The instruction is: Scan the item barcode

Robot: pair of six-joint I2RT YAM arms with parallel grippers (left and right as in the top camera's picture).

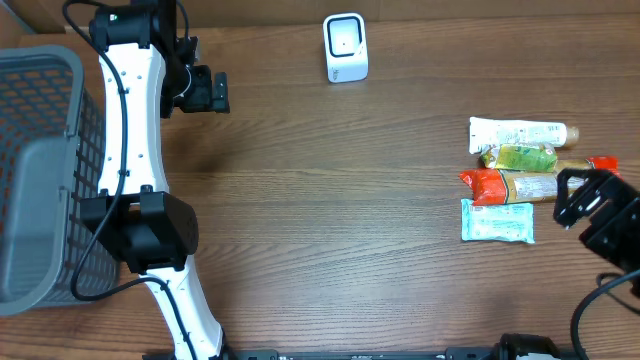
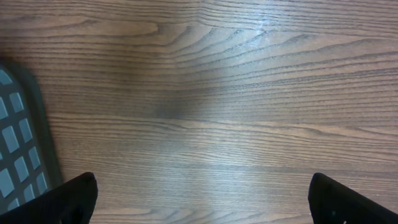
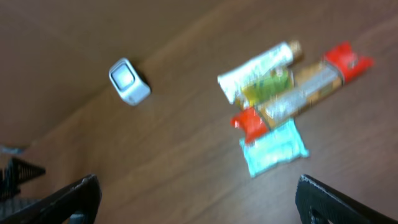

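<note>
A capped tube and three snack packets lie clustered at the table's right side, within the right claw's reach. The scanner stands at the far edge. Both claws are wide and empty; the left claw hovers near the basket.

On the wooden table a small white scanner stands near the far edge. At the right side a white capped tube and three snack packets lie close together: a green one, a red and brown one and a light blue one. The right gripper is high above the table beside them, jaws spread. The left gripper is well apart from them, near a grey basket.
</note>
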